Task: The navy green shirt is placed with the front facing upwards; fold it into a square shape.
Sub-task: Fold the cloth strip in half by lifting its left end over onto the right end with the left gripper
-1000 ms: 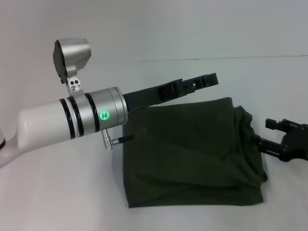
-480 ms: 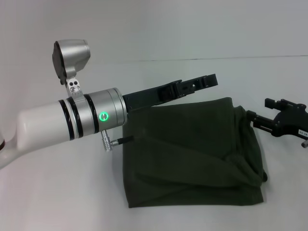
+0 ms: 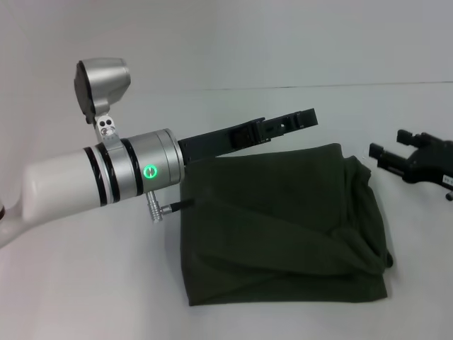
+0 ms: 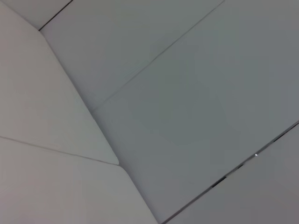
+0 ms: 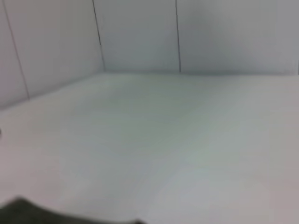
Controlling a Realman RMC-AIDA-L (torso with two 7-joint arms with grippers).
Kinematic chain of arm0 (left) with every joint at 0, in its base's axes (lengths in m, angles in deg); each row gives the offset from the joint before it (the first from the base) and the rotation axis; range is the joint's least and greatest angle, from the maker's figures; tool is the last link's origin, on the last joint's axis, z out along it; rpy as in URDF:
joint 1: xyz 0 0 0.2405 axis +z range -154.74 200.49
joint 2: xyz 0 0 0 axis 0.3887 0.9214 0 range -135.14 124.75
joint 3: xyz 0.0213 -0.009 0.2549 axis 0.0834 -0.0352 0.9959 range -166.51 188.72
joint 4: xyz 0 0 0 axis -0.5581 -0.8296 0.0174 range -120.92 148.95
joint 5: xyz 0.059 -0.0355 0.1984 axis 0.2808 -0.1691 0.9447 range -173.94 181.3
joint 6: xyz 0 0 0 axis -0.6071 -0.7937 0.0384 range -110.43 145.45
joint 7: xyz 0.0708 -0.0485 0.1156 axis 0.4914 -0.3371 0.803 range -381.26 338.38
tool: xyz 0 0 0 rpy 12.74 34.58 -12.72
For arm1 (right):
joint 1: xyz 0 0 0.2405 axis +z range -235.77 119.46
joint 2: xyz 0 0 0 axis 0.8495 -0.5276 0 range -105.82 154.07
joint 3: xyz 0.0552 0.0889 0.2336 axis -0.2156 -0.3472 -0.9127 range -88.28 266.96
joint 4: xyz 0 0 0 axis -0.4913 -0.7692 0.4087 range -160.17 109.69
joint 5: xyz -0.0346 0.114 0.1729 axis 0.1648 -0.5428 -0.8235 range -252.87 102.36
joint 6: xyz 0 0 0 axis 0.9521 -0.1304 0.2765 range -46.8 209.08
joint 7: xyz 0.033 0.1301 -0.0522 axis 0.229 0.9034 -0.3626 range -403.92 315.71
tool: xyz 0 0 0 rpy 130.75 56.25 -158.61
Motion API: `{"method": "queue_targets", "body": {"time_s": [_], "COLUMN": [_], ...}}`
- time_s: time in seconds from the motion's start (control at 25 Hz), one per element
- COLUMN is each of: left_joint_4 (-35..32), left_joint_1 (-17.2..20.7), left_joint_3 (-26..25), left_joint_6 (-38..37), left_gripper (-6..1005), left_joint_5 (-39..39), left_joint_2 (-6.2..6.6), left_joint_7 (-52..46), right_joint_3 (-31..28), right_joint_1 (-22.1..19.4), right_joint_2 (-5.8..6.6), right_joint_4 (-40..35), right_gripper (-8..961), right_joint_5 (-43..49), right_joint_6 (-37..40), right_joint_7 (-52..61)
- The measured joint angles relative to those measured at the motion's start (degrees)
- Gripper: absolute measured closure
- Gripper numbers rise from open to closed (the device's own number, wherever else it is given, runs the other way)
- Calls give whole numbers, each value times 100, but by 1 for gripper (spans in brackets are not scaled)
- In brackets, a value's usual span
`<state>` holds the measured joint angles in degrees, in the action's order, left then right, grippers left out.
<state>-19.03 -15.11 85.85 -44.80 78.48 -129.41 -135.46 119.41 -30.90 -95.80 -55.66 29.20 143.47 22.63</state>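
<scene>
The navy green shirt (image 3: 283,227) lies folded into a rough rectangle on the white table (image 3: 85,283), centre-right, near edge. Plain green side up, no print visible. Right side bunched w/ loose folds; left & near edges fairly straight.

Left gripper (image 3: 301,119) reaches in from the left, above the shirt's far-left edge; fingers are apart, holding nothing. Right gripper (image 3: 386,151) sits just right of the shirt's far-right corner, apart from the cloth, fingers spread, empty. Right wrist view catches a dark bit of shirt (image 5: 28,212) at its edge.
</scene>
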Motion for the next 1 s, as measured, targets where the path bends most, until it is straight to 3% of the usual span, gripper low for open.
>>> {"method": "queue_targets", "body": {"time_s": [0.28,0.76,1.0], "left_joint_4": [9,21,14], "left_joint_1": [88,108,108], "left_joint_3": [-402,-553,-566], "left_joint_6": [-302,-335,-311], "left_gripper": [66,66,66], "left_joint_5": [-1,-8,-9], "left_joint_2": [-15,1,14], "left_joint_7": [362,448,458], "right_joint_3": [274,1127,1203], "right_joint_1": [183,572,588], "right_joint_2": [30,13,9], "right_joint_4": [-6,404,445], "right_gripper": [221,242,266], "right_joint_5": [-129,-114,-113], "right_joint_6": [282,-620,-633], "right_joint_7": [636,1479,1545]}}
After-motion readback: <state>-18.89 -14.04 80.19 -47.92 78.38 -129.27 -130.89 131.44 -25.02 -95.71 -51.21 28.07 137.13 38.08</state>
